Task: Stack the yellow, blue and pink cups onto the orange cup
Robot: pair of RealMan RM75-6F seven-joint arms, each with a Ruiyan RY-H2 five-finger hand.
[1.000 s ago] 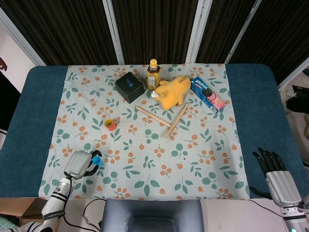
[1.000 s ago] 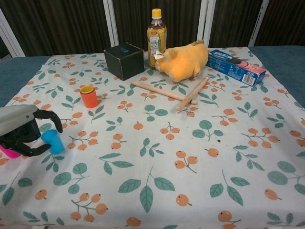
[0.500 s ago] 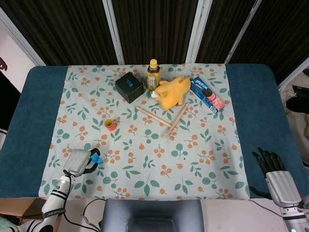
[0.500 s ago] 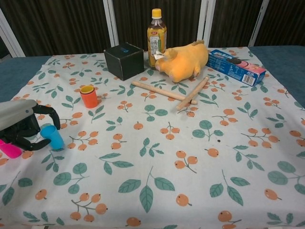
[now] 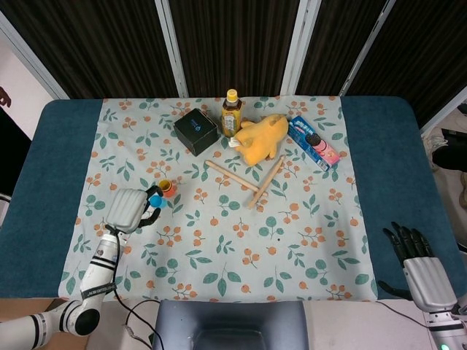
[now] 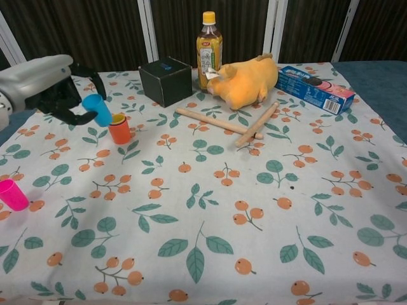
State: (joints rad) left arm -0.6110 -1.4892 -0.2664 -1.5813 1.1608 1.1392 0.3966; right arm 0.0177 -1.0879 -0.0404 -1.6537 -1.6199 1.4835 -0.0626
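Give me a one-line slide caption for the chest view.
Left hand holds the blue cup tilted beside the orange cup; pink cup waits at the cloth's edge.

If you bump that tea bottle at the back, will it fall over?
Probably, yes. The tea bottle is tall and narrow and stands upright on a small base, so a push near its yellow cap would likely tip it. It looks nearly full, so it is likely heavy for its size. Being round, it may roll once down, toward the black box or the plush toy.

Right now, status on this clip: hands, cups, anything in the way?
Left hand holds blue cup aloft beside orange cup, yellow inside. Right hand open, idle. Pink cup waiting at cloth edge. Nothing blocking.
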